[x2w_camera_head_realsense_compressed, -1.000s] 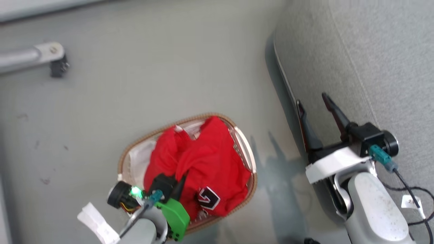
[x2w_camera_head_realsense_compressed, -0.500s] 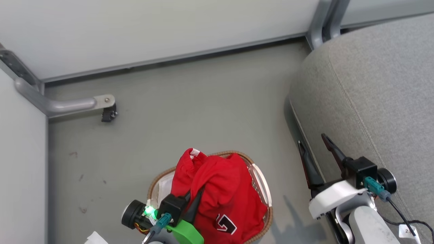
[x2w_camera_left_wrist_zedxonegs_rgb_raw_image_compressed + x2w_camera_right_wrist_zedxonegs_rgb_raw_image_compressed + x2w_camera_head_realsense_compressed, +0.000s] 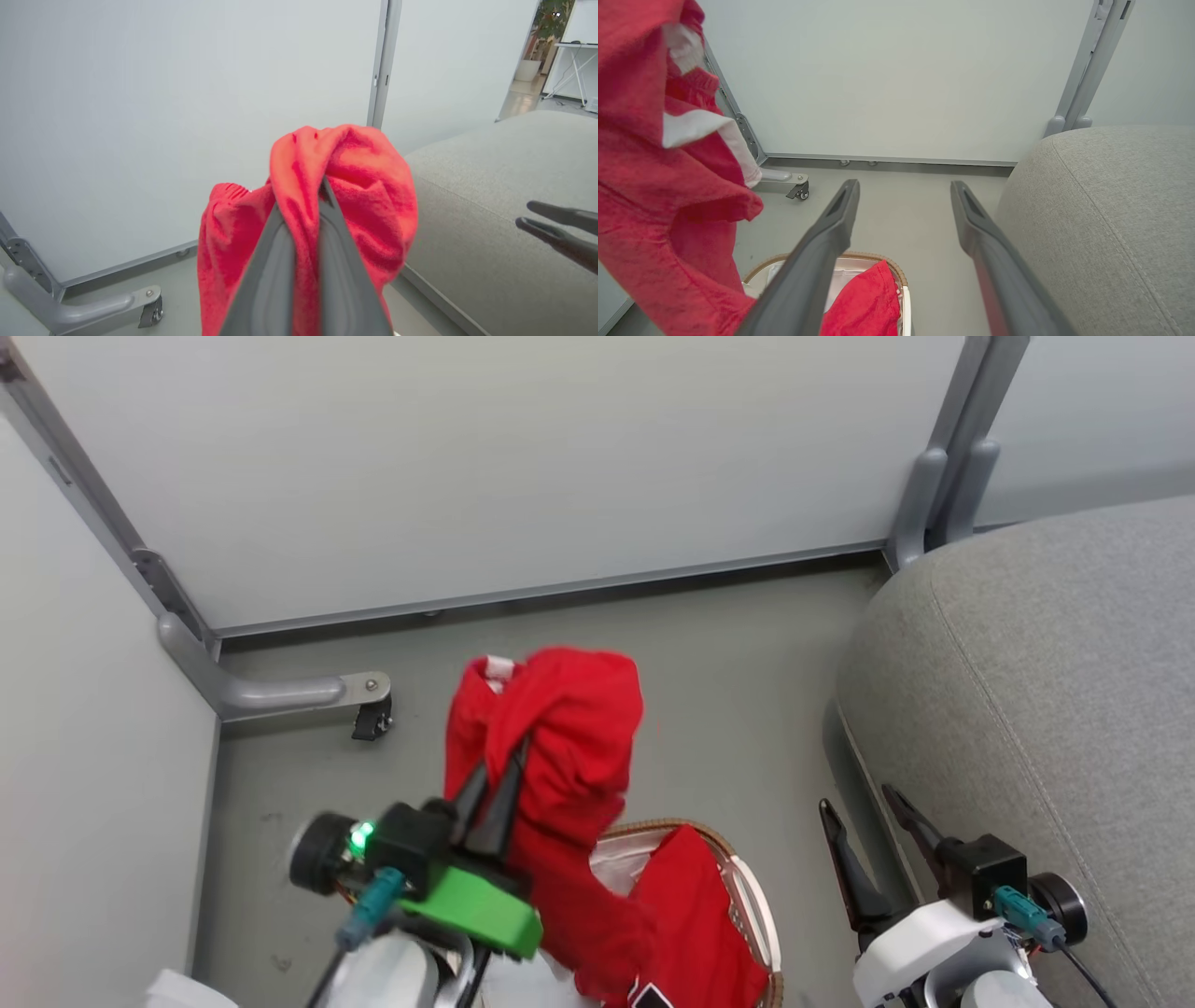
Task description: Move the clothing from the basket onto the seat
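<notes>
One red piece of clothing (image 3: pixel 560 728) hangs in the air above the basket (image 3: pixel 752 905), pinched tight between the two fingers of the left gripper (image 3: pixel 504 761). The other red piece (image 3: pixel 695 915) lies in the basket on a white sheet (image 3: pixel 621 854). The right gripper (image 3: pixel 859 801) is wide open and holds nothing, beside the grey seat (image 3: pixel 1046 691).

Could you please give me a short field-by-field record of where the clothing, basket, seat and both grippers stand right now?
left gripper: shut on a red garment, held above the basket
held garment: bunched over the fingers, lower end hanging down to the basket
basket: on the floor, more red fabric inside
right gripper: open, empty, beside the seat
seat: grey, nothing on the visible part
progress: no clothing on the seat yet
</notes>
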